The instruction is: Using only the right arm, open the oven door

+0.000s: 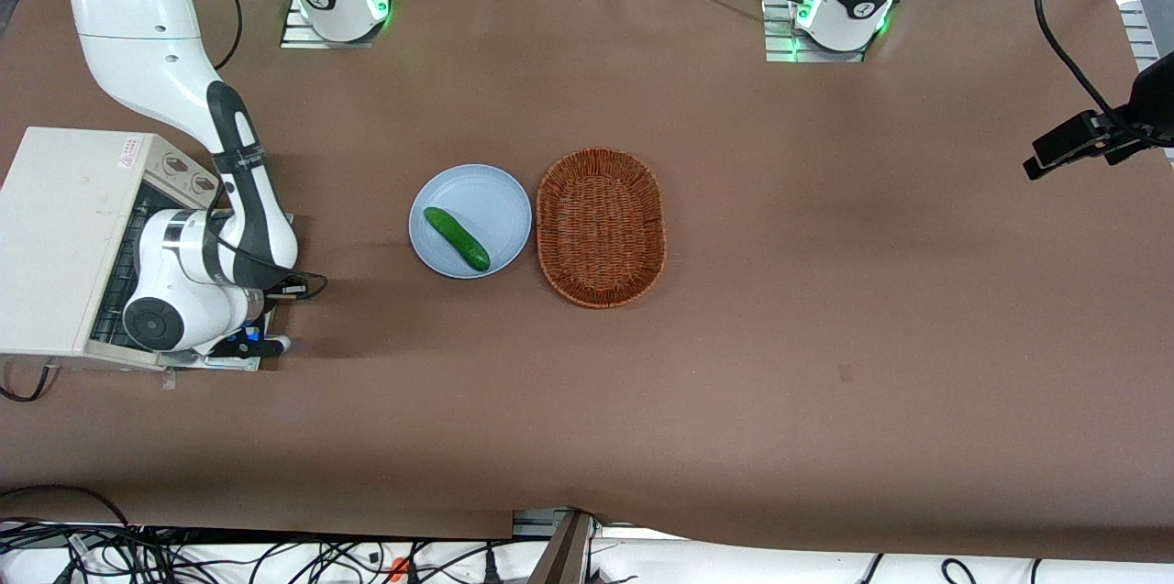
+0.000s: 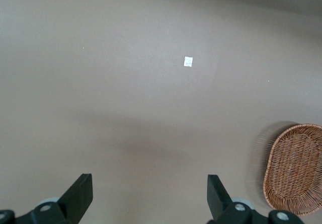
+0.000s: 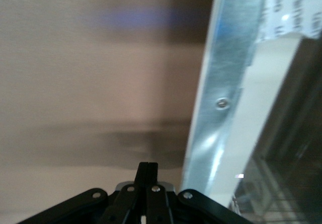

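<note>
The cream-white toaster oven (image 1: pixel 64 236) stands at the working arm's end of the table. Its oven door (image 1: pixel 240 364) is swung down and lies roughly flat in front of the oven, mostly covered by the right arm (image 1: pixel 211 263). A wire rack (image 1: pixel 117 286) shows in the opening. My gripper (image 1: pixel 264 346) sits low over the door's outer edge, at the corner nearer the front camera. In the right wrist view the gripper (image 3: pixel 148 164) is shut with its fingers pressed together on nothing, beside the door's shiny metal frame (image 3: pixel 226 83) and dark glass (image 3: pixel 294 133).
A light blue plate (image 1: pixel 495 194) holding a green cucumber (image 1: pixel 456 238) sits mid-table, beside a brown wicker basket (image 1: pixel 601 226), which also shows in the left wrist view (image 2: pixel 297 168). The two-knob control strip (image 1: pixel 183 173) is on the oven, farther from the front camera than the door.
</note>
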You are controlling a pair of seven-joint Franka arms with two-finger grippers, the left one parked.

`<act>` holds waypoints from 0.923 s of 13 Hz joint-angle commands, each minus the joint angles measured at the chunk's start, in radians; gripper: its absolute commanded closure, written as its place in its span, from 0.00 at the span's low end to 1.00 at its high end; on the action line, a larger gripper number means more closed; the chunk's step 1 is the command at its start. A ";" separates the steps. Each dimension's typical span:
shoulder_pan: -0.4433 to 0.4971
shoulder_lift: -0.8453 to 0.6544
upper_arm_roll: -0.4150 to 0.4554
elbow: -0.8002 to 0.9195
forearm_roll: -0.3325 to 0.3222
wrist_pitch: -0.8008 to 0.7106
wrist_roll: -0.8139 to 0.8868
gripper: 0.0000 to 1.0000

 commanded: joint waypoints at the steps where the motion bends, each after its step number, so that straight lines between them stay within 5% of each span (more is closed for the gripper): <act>1: 0.018 -0.010 -0.002 0.021 0.084 -0.050 0.069 1.00; 5: 0.017 -0.021 -0.003 0.108 0.097 -0.168 0.065 1.00; 10: 0.008 -0.130 -0.015 0.124 0.078 -0.196 -0.107 0.02; 12: 0.005 -0.176 -0.018 0.124 0.081 -0.252 -0.134 0.00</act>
